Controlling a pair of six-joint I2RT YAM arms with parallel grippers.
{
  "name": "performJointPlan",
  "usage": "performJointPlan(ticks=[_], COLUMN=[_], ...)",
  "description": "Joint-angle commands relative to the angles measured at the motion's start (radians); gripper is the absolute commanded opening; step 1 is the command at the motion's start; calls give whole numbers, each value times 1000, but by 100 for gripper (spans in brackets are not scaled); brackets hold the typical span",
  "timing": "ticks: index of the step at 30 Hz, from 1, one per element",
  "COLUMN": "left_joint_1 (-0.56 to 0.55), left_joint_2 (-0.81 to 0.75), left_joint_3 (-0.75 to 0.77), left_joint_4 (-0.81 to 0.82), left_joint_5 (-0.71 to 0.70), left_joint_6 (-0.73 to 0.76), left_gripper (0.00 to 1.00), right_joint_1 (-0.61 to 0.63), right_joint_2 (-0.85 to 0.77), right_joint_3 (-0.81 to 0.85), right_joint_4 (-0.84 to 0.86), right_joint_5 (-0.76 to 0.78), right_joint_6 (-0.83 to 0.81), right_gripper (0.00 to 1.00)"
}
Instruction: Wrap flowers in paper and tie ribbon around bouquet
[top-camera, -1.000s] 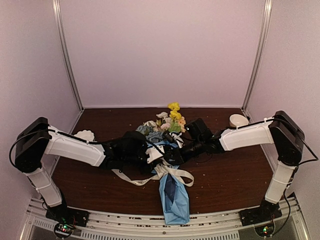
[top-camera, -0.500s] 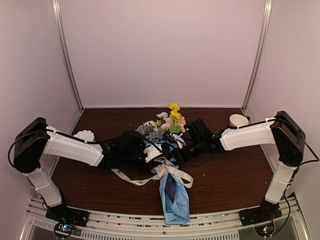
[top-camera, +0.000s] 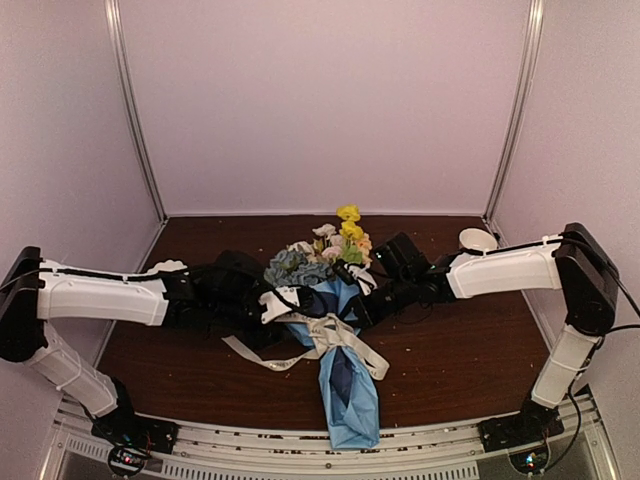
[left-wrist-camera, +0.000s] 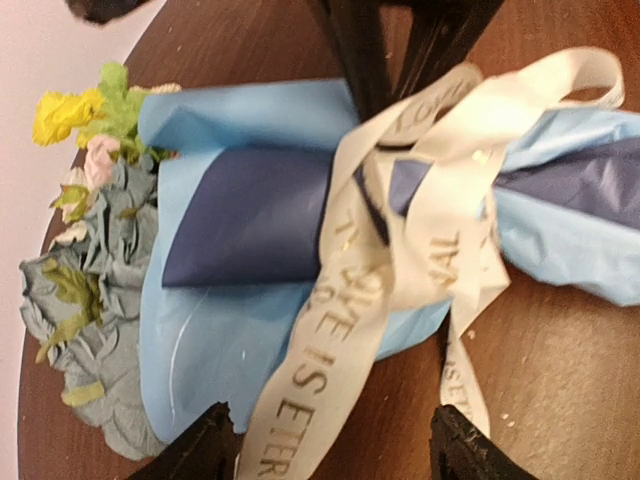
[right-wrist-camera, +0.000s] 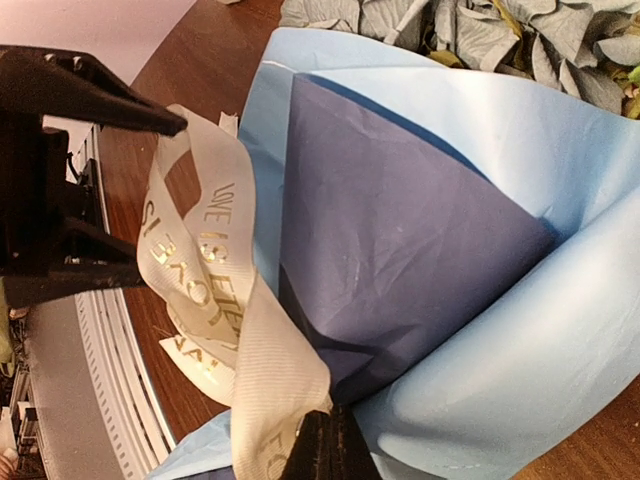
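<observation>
Now the left claw (left-wrist-camera: 335, 452) gapes wide over the wrap, gripping nothing, its arm stretched low and inward. Opposite, the right claw (right-wrist-camera: 320, 448) is pinched tight on the one ribbon (left-wrist-camera: 345, 330), looped round the single bouquet (top-camera: 350, 400) lying mid-counter (top-camera: 460, 350), blooms pointing away from both bases.

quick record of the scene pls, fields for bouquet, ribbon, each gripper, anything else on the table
bouquet: lying on the brown table, blooms pointing away from the arm bases, wrapped in light-blue paper
ribbon: cream, printed, looped loosely around the wrap's middle, ends trailing on the table
left gripper: fingers open, holding nothing
right gripper: fingers shut on the ribbon
other: white bowl at far right
</observation>
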Motion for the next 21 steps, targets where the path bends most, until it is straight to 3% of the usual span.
performJointPlan(ticks=[1,5,11,13,16,21], left_joint_1=[27,38,40,40,40,40], left_joint_2=[21,61,79,77,64,27], left_joint_3=[26,41,36,31,24,7], left_joint_4=[-91,-59,33,42,34,10], left_joint_5=[-138,-158,-223,-206,-198,-177], left_joint_6=[55,94,88,82,55,-36], left_gripper=[70,68,56,41,1,0], right_joint_1=[-1,0,0,-1,0,0], right_joint_2=[-41,-45,-50,-50,-54,-74], right_joint_3=[25,31,27,26,25,4], right_joint_4=[-41,-49,-44,-46,-43,-9], right_joint_5=[30,31,22,20,32,90], right_joint_6=[-25,-30,-28,-31,-30,-12], right_gripper=[0,0,0,0,0,0])
